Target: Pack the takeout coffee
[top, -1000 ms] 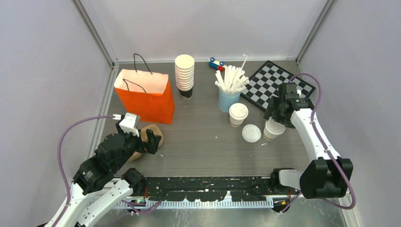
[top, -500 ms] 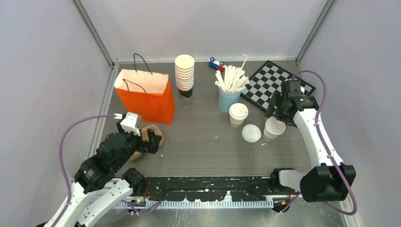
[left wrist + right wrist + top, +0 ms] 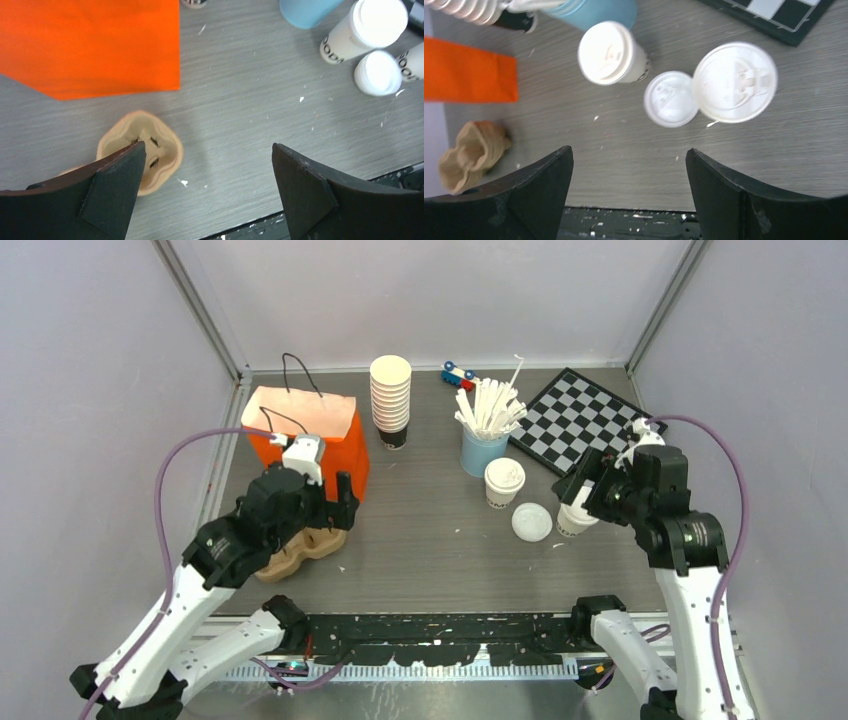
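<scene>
Two takeout coffee cups stand right of centre: one lidded cup (image 3: 504, 481) (image 3: 605, 52) (image 3: 370, 27) and a second lidded cup (image 3: 571, 521) (image 3: 734, 81) to its right, with a loose white lid (image 3: 531, 522) (image 3: 670, 98) flat on the table between them. My right gripper (image 3: 583, 486) (image 3: 629, 152) hovers above and just near of the second cup, open and empty. My left gripper (image 3: 338, 506) (image 3: 208, 146) is open and empty too, above the tan pulp cup carrier (image 3: 300, 548) (image 3: 150, 150), in front of the orange paper bag (image 3: 305, 435) (image 3: 90, 45).
At the back stand a tall stack of lidless cups (image 3: 390, 395), a light-blue cup of white sticks (image 3: 484, 445) and a small toy car (image 3: 458, 374). A chessboard (image 3: 575, 415) lies at the back right. Grey walls close in both sides.
My left arm has swung forward and right, over the carrier and close to the bag. My right arm has pulled back and up from the second cup, which stands free.
</scene>
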You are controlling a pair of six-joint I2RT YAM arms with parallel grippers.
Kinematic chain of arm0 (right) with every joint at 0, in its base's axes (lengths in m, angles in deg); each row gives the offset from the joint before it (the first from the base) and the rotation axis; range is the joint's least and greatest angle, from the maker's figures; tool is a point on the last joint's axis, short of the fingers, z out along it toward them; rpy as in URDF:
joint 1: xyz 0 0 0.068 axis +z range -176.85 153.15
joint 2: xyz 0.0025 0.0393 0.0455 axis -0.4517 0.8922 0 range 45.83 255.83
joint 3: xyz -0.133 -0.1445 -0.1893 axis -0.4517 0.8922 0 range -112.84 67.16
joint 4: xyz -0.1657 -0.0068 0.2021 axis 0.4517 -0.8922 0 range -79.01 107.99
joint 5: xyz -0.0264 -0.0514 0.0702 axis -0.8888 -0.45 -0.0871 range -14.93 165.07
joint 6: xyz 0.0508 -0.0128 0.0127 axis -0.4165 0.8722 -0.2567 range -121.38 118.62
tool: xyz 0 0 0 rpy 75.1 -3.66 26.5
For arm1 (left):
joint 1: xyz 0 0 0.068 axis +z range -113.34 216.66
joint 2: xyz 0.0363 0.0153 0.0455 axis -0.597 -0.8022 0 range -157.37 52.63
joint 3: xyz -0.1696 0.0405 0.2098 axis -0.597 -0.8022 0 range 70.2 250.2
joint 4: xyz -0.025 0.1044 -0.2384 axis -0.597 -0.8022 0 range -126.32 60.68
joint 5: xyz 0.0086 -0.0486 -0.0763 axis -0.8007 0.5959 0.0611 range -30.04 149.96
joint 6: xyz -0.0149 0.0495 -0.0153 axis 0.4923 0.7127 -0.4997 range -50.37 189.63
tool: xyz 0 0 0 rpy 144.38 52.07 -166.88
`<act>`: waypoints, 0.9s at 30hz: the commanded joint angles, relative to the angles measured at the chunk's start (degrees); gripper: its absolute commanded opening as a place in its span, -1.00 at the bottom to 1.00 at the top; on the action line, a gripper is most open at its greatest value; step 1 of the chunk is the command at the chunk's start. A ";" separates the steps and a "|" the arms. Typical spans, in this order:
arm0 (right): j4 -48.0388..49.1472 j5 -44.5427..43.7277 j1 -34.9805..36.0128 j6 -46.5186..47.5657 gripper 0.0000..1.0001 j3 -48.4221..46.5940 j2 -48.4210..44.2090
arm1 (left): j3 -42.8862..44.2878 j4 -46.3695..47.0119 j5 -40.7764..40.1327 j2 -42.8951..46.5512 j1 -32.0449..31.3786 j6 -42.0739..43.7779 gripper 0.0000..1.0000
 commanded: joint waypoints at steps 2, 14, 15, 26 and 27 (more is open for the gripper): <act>-1.28 5.55 4.99 -1.62 0.70 2.47 -2.51 | 12.13 0.44 -8.66 -5.13 0.04 -1.31 0.97; -0.06 7.12 9.09 1.76 0.64 0.86 -1.89 | 28.25 11.81 -23.58 -14.55 0.14 1.15 0.77; 0.80 7.64 9.02 1.60 0.64 1.18 -2.26 | 29.25 12.95 -24.74 -16.73 0.18 1.31 0.77; 3.61 11.99 9.06 -4.56 0.65 2.51 -6.12 | 39.31 4.36 -36.02 -25.57 5.64 -19.42 0.58; 2.48 11.42 9.04 -4.69 0.65 0.87 -6.17 | 42.45 -0.95 -33.76 -26.63 8.56 -23.21 0.56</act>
